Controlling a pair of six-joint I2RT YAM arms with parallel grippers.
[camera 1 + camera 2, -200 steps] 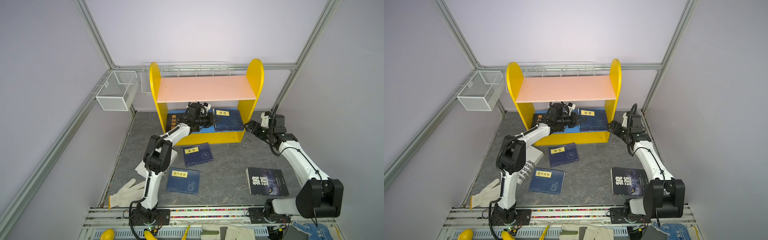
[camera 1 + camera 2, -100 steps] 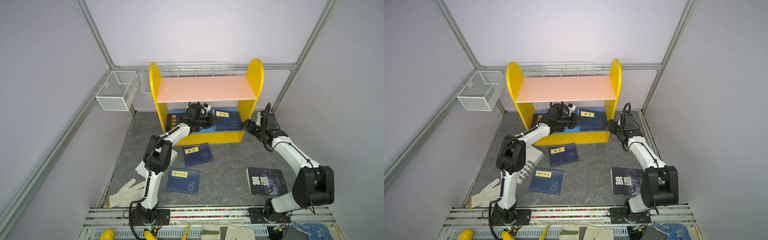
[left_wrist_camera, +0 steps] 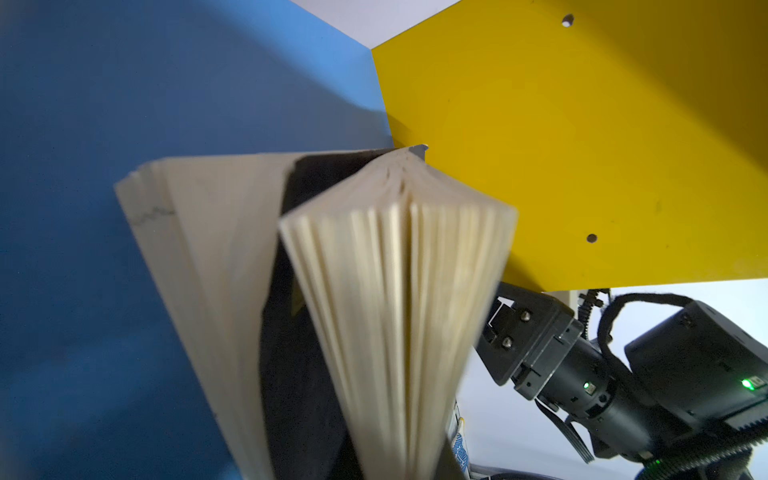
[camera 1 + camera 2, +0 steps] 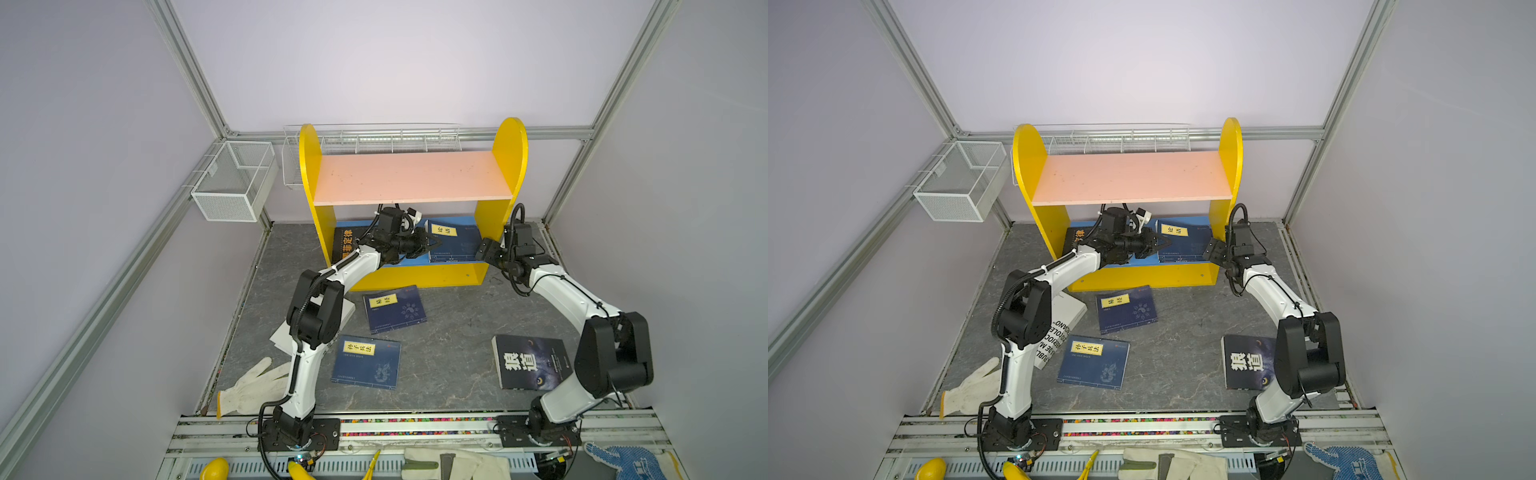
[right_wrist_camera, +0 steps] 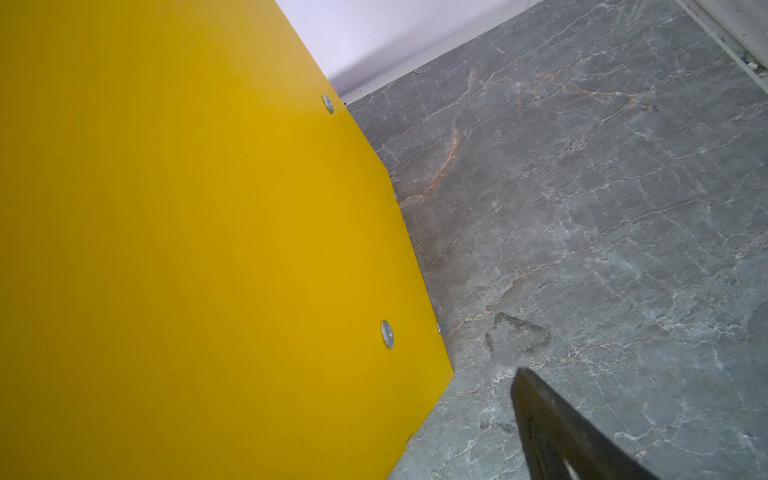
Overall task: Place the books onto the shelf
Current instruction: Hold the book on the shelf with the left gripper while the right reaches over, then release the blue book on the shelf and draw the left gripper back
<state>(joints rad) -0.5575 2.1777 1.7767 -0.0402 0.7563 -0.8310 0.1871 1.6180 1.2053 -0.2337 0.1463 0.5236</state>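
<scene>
The shelf [image 4: 411, 176] stands at the back. On its blue lower board [image 3: 124, 124] lie a black orange-titled book [image 4: 345, 245] and a navy book [image 4: 451, 241] with a yellow label. My left gripper [image 4: 432, 245] reaches under the pink board and is shut on the navy book's edge; its pages [image 3: 399, 291] fan out in the left wrist view. My right gripper [image 4: 484, 249] is open with nothing in it, astride the front edge of the right yellow side panel [image 5: 187, 249]. On the floor lie two navy books [image 4: 392, 309] [image 4: 368, 361], a wolf-eye book [image 4: 528, 361] and a white book [image 4: 1061, 328].
A white wire-mesh basket [image 4: 232, 183] hangs on the left wall and a long one [image 4: 374, 139] runs behind the shelf. A white glove [image 4: 249, 388] lies at the front left. More gloves [image 4: 453, 467] and yellow items [image 4: 214, 469] sit beyond the front rail.
My right arm has swung left, bringing its gripper down astride the front edge of the shelf's right side panel. The left gripper has stayed shut on the navy book on the lower board.
</scene>
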